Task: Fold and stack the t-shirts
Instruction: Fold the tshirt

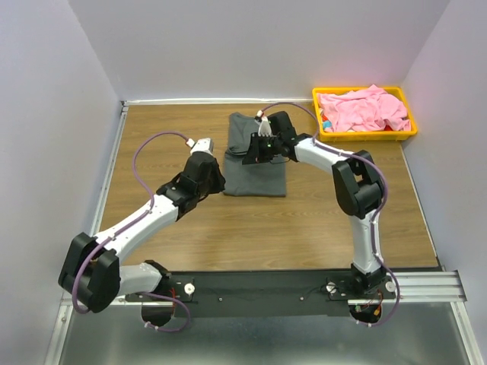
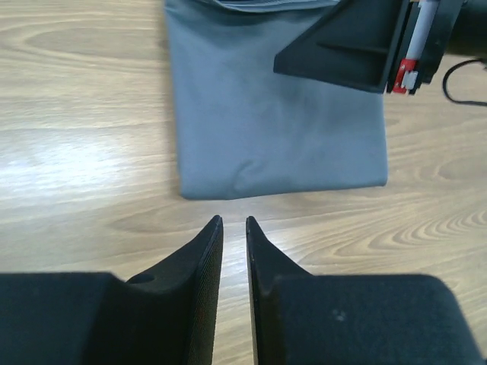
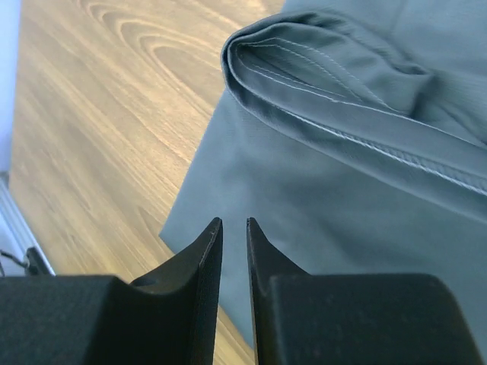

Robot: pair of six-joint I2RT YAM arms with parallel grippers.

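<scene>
Overhead, the dark grey t-shirt (image 1: 255,173) lies as a fairly neat rectangle on the table (image 1: 304,220), near its middle and towards the far side. The left gripper (image 1: 216,181) sits at the shirt's left edge and the right gripper (image 1: 257,148) is over its upper part. In the far right corner the yellow tray (image 1: 365,136) holds the pink t-shirt (image 1: 361,108) in a crumpled heap. A small coloured bit shows beside the pink t-shirt at the tray's left end, perhaps another item, but it is too small to tell.

From the left wrist, the jaws are drawn almost together with only a thin slit between them and nothing in it. They hover over bare wood just short of the shirt's straight folded edge.

From the right wrist, the jaws show the same narrow slit and are likewise empty. They hang above the cloth beside a layered fold whose stitched hem curls up a little.

By my reading, the grey shirt's folding is in its closing stage and neither gripper has hold of it. The next move calls either for pinching that raised layer to flatten or fold it once more, or for reaching into the tray for the pink t-shirt, not yet folded or stacked.
</scene>
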